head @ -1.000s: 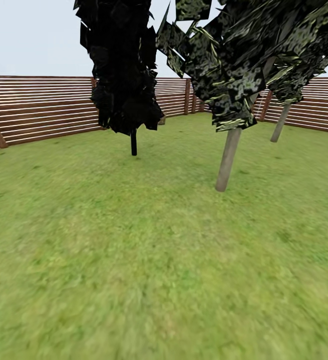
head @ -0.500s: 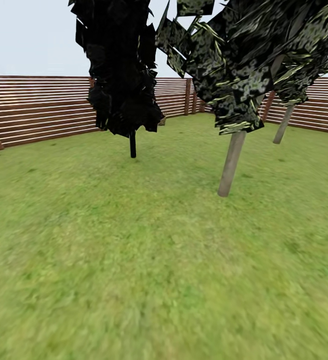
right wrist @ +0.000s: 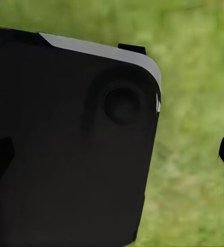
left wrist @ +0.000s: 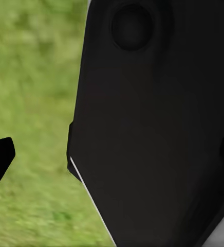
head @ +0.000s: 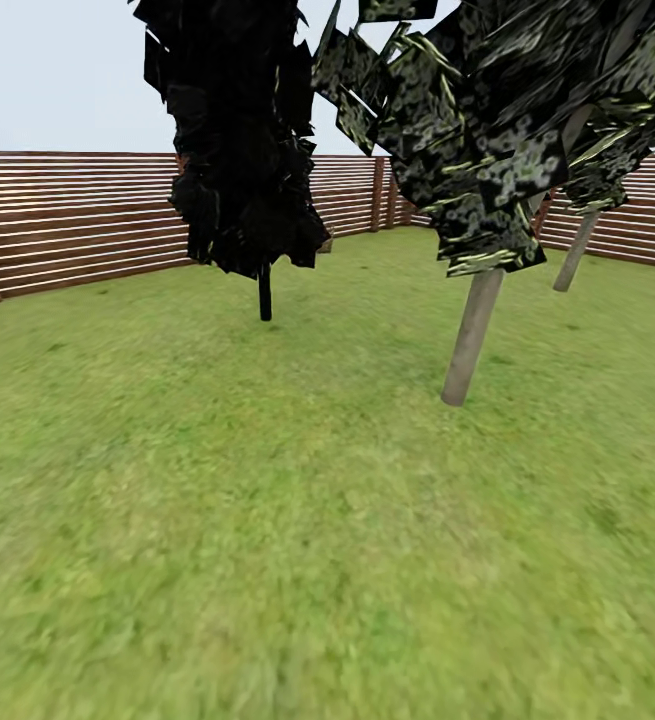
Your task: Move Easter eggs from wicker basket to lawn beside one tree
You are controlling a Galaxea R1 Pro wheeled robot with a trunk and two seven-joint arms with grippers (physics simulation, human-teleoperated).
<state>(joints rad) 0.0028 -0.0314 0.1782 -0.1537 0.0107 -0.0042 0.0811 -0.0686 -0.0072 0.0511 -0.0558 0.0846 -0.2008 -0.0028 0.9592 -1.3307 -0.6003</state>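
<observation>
Here, both wrist cameras look past dark robot bodywork at grass.
I cannot tell either end effector's opening. Out front, the lawn [head: 297, 520] runs to a pale-trunked tree [head: 472, 335] on the right, a dark tree [head: 264, 295] farther left, the fence [head: 67, 215] beyond.

tree [head: 470, 345] right on lawn [head: 267, 520]; second tree [head: 264, 292] left; fence [head: 67, 215] behind

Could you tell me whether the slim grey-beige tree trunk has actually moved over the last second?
No. The grey-beige trunk slid right and down, but the brown slatted fence shifted too: the camera moved.
</observation>
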